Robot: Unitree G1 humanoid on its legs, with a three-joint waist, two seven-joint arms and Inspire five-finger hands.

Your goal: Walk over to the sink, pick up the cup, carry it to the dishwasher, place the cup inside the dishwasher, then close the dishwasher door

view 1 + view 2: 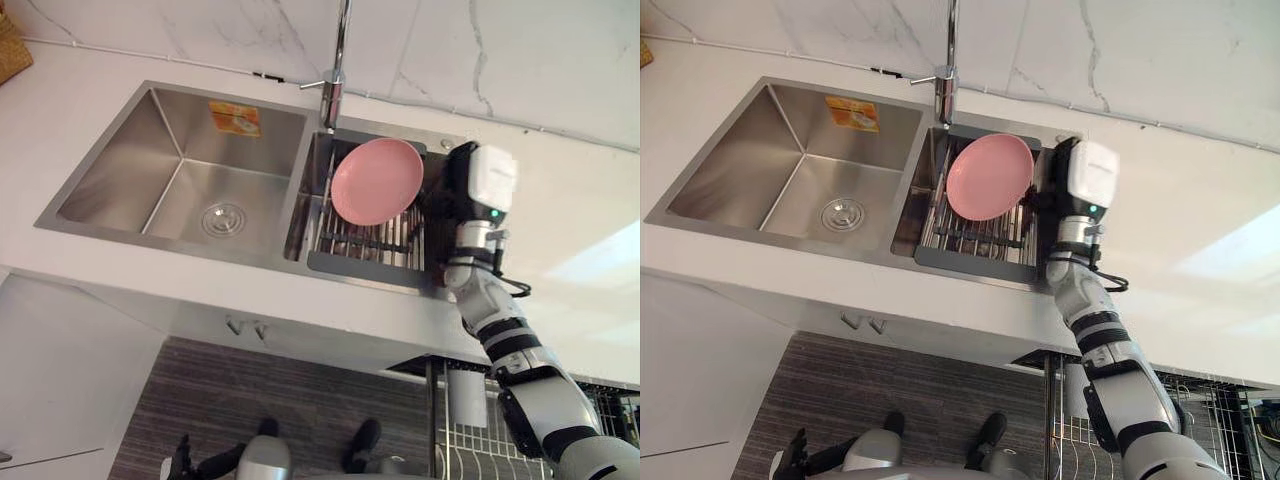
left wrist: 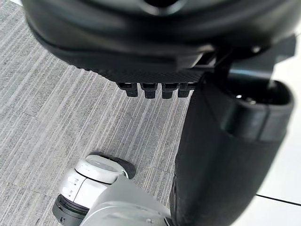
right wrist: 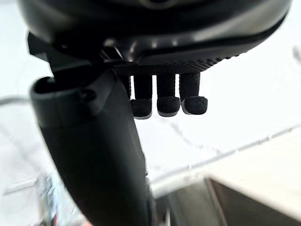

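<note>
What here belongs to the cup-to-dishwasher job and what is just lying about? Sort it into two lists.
Job: sink; right hand, closed at the right basin's edge; left hand, hanging idle; wire dishwasher rack, lower right.
Lying about: pink plate leaning in the drying rack; tap; sticker in the left basin.

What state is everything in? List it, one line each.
Round pink plate: on edge in the rack.
Grey wire dish rack: sitting in the right basin of the steel sink.
Chrome tap: no water running.
Right hand: fingers closed, holding nothing.
Left hand: fingers open, holding nothing.
</note>
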